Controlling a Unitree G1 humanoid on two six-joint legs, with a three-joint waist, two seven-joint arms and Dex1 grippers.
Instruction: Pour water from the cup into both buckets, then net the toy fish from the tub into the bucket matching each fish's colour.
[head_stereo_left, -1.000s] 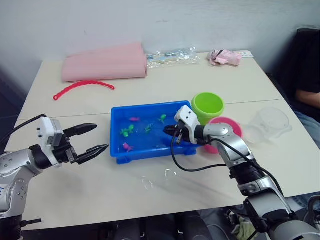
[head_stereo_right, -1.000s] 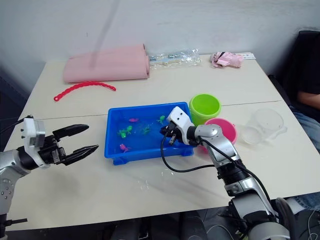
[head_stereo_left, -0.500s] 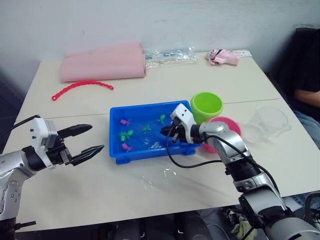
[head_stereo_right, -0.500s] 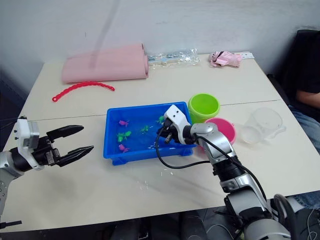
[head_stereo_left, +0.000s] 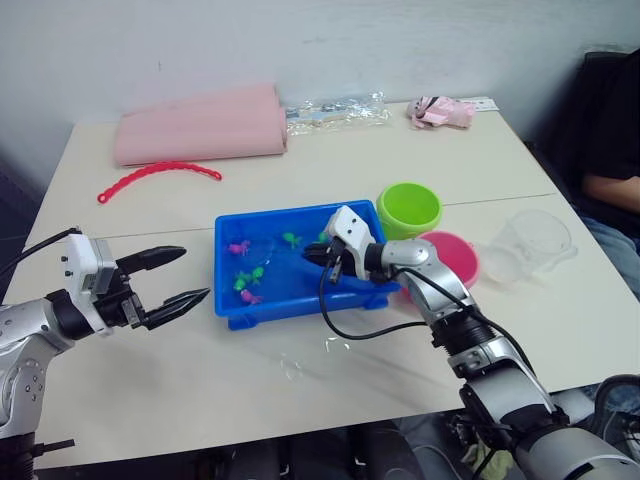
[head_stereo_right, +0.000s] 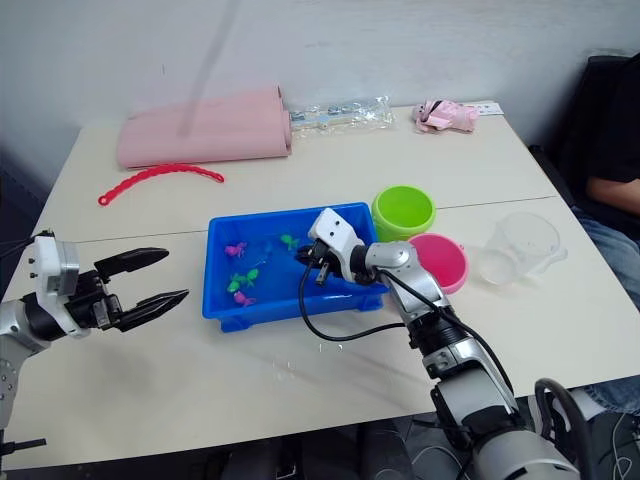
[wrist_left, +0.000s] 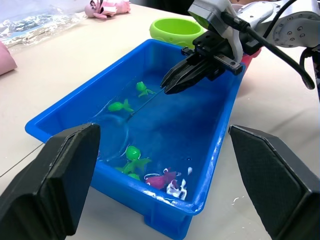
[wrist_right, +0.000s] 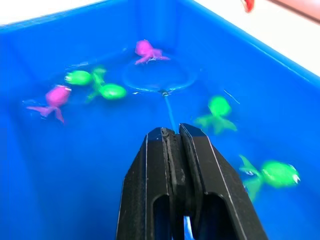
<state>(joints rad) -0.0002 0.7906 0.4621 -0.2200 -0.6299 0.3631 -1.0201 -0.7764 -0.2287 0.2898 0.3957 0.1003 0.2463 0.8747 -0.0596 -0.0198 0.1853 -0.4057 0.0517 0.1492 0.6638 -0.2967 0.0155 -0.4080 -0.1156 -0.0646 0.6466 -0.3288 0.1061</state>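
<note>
The right gripper (wrist_right: 172, 134) reaches into the shallow bright blue plastic tub (head_stereo_left: 228, 300), its two black fingers (wrist_right: 205, 165) pressed together on the thin stick handle of the small round net (wrist_right: 159, 79). The net's hoop lies in the water just ahead of the fingertips, with a pink toy fish (wrist_right: 148, 50) at its far rim. Green toy fish (wrist_right: 216, 111) and another pink one float to either side of the handle. The left gripper (head_stereo_left: 178, 277) hovers over the pale worktop (head_stereo_left: 300, 380) beside the tub's near end, its fingers (wrist_left: 55, 185) spread wide and empty. Behind the right fingers stand the lime green round plastic bucket (head_stereo_left: 410, 207) and the pink round plastic bucket (head_stereo_left: 455, 255), touching. The clear plastic measuring cup (head_stereo_left: 538, 240) rests beyond them.
</note>
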